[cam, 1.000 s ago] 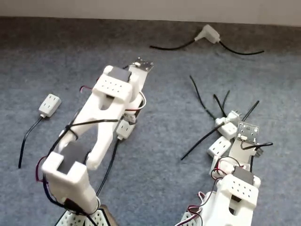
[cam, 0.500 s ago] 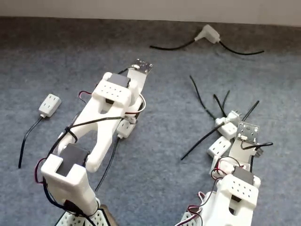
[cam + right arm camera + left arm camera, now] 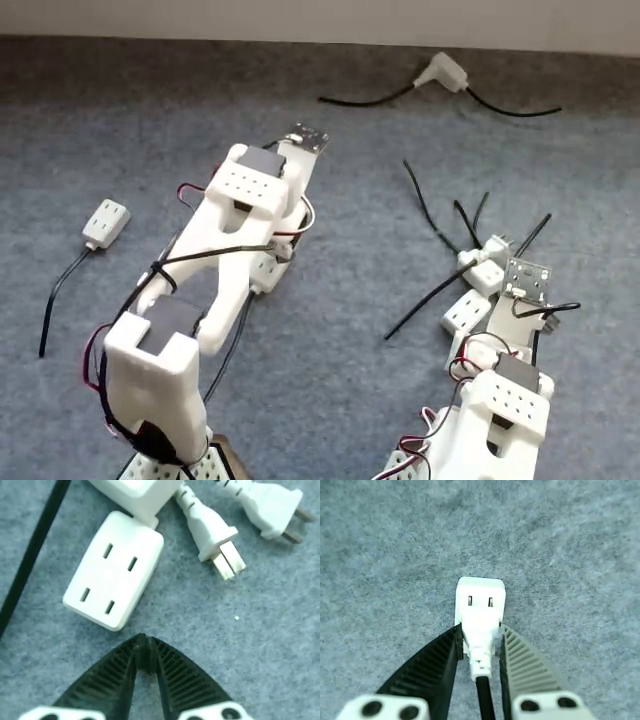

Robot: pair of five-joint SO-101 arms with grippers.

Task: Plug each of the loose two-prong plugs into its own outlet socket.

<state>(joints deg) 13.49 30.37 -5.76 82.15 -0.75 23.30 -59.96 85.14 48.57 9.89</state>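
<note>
The left gripper (image 3: 480, 630) is closed on a two-prong plug at a white socket (image 3: 480, 600) near the middle of the carpet (image 3: 580, 545). The socket's long axis is in line with the gripper, slots facing the wrist camera. Bare carpet surrounds it. The right gripper (image 3: 147, 650) is shut and empty at five o'clock, beside a double socket (image 3: 115, 570) and a two-prong plug (image 3: 210, 535). A socket with a plug (image 3: 445, 72) in it lies at one o'clock.

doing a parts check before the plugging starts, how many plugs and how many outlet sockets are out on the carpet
plugs: 4, one of them in the left tool
outlet sockets: 5
total: 9
</note>
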